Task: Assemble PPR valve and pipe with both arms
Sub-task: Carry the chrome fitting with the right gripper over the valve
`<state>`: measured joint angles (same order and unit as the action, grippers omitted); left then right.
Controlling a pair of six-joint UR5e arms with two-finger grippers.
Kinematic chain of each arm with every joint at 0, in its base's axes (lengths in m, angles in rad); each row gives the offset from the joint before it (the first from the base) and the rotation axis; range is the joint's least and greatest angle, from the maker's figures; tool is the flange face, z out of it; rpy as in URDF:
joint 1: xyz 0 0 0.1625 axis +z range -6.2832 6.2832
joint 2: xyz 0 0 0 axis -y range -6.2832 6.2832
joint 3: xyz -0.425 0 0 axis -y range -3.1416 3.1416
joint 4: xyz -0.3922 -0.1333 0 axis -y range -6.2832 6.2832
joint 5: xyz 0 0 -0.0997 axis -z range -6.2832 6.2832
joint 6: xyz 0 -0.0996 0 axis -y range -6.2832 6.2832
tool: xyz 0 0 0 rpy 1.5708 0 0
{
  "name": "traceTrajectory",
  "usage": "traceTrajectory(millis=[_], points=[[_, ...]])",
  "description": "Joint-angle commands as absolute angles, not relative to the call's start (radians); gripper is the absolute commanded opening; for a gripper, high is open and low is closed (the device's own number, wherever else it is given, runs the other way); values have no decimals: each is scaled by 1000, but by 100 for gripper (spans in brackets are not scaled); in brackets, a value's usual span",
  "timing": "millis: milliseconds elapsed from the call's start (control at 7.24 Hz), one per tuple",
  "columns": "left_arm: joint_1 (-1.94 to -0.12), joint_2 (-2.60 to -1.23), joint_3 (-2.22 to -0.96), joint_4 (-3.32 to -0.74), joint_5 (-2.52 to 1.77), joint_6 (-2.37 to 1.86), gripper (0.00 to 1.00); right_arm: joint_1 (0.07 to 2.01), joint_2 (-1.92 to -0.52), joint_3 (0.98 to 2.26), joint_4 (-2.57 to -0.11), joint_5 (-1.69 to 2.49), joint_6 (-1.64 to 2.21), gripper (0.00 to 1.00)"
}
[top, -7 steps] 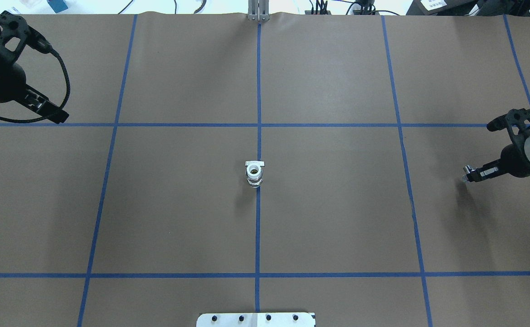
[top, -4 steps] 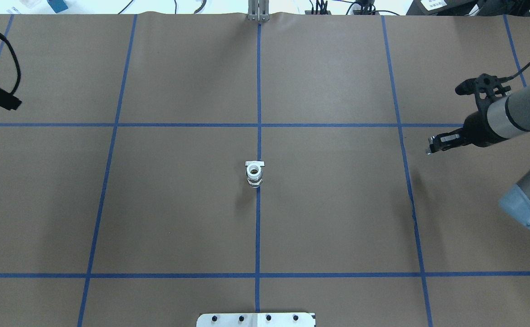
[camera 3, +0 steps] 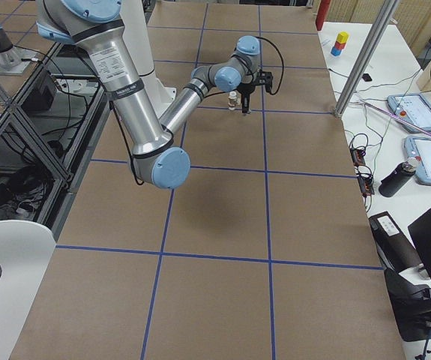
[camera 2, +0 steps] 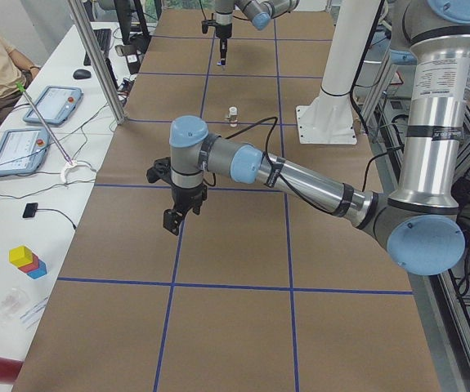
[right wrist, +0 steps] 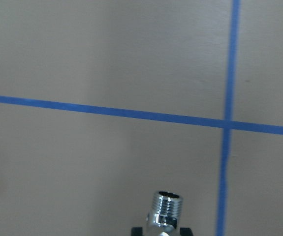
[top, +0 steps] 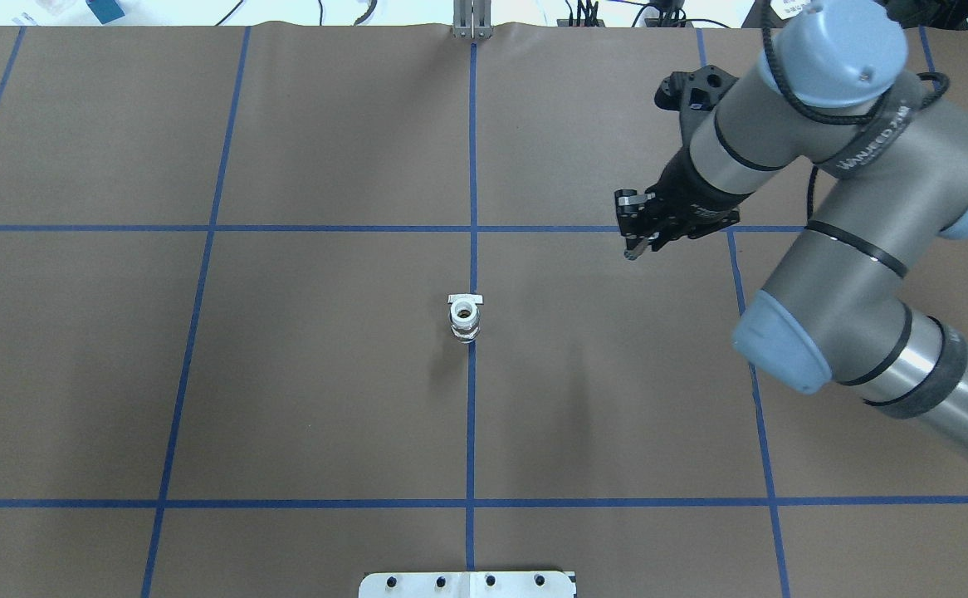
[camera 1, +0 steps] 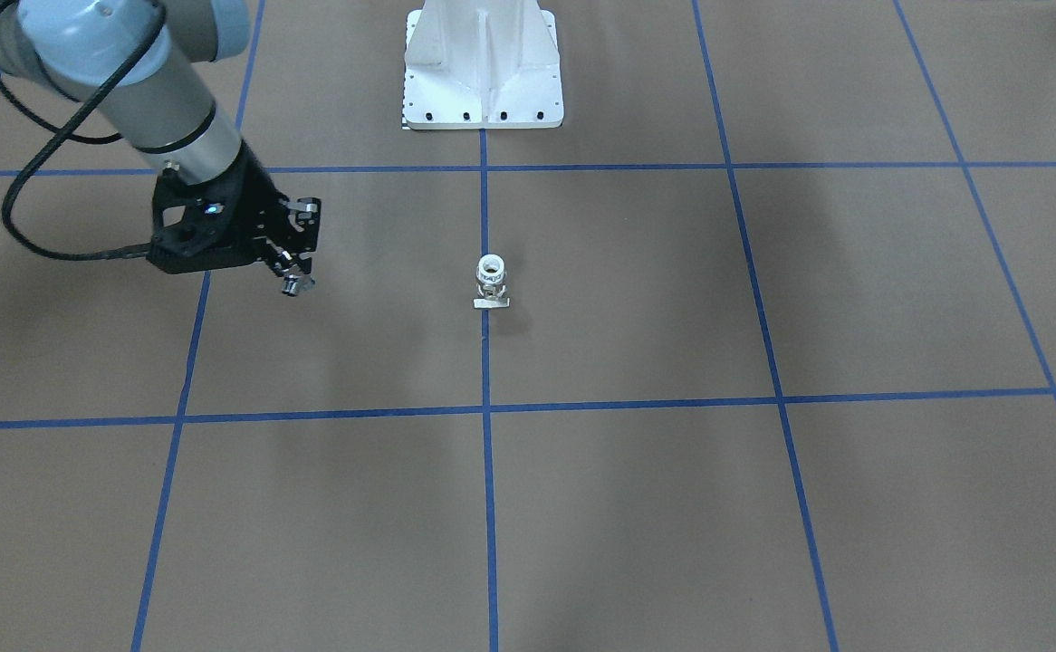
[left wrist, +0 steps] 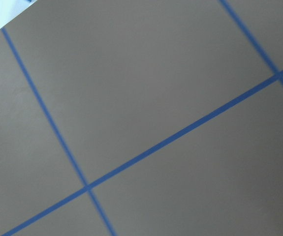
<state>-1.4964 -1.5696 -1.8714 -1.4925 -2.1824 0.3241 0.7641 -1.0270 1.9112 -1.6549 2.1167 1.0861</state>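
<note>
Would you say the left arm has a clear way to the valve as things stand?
Probably yes: the valve stands alone, only bare table between it and the left arm; the right gripper, holding the pipe, hangs off to one side.

The counter (top: 326,374) is brown, crossed by a grid of blue lines (top: 473,166). The PPR valve (top: 465,318) has a white ring over a silvery body. The pipe (right wrist: 166,209) is shiny chrome. The right arm (top: 824,149) is grey with light-blue caps, its end effector (camera 1: 295,282) black.
</note>
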Motion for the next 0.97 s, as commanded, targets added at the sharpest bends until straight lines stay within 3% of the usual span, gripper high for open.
traceTrajectory(millis=[0, 276, 829], points=[[-1561, -1475, -1864, -1503, -2189, 389, 100, 648, -883, 1898, -1707, 2004, 1361, 0], [-1575, -1454, -1861, -1502, -2210, 400, 100, 573, -665, 1768, -1946, 1910, 1371, 0], [-1574, -1454, -1861, -1502, -2210, 400, 100, 505, -638, 1672, -1861, 1839, 1428, 0]])
